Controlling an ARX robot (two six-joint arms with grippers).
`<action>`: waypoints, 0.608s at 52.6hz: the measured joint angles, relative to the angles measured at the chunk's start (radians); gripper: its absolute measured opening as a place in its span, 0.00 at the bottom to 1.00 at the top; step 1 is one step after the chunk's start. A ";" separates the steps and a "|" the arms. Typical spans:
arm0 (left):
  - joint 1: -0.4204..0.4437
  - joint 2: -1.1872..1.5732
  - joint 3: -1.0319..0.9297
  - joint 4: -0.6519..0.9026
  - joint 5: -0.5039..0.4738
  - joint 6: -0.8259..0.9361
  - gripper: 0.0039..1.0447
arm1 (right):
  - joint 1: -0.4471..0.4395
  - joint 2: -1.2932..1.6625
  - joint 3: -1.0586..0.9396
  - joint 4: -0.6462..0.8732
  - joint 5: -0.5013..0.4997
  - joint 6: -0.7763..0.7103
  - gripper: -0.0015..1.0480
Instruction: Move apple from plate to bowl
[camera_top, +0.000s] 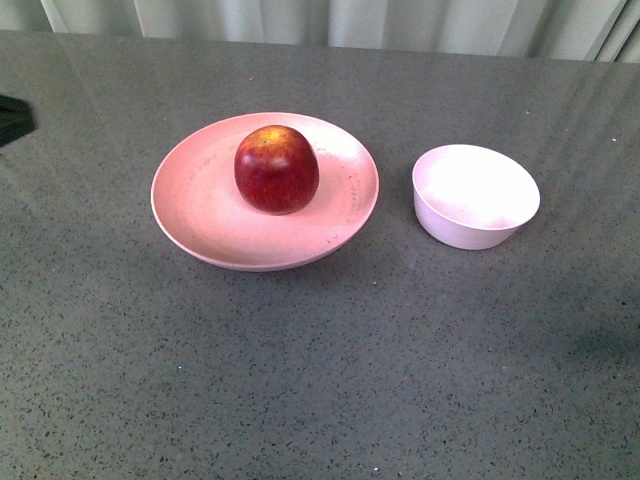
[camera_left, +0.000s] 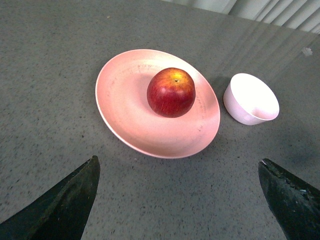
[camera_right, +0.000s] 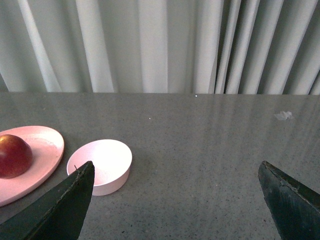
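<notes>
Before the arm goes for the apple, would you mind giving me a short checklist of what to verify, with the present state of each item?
1. Apple rests on the plate, nothing covering it: ok.
2. Bowl upright and empty: ok.
3. Bowl stands apart from the plate, with bare table between them: ok.
4. Left gripper open and empty, fingers spread wide: ok.
5. Right gripper open and empty: ok.
6. Fingers placed around the apple: not ok; the left gripper is back from the plate and the right one faces past the bowl.
</notes>
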 joint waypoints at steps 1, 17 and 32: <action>-0.013 0.035 0.013 0.022 -0.014 0.001 0.92 | 0.000 0.000 0.000 0.000 0.000 0.000 0.91; -0.171 0.429 0.207 0.183 -0.085 -0.013 0.92 | 0.000 0.000 0.000 0.000 0.000 0.000 0.91; -0.233 0.665 0.351 0.216 -0.176 0.008 0.92 | 0.000 0.000 0.000 0.000 0.000 0.000 0.91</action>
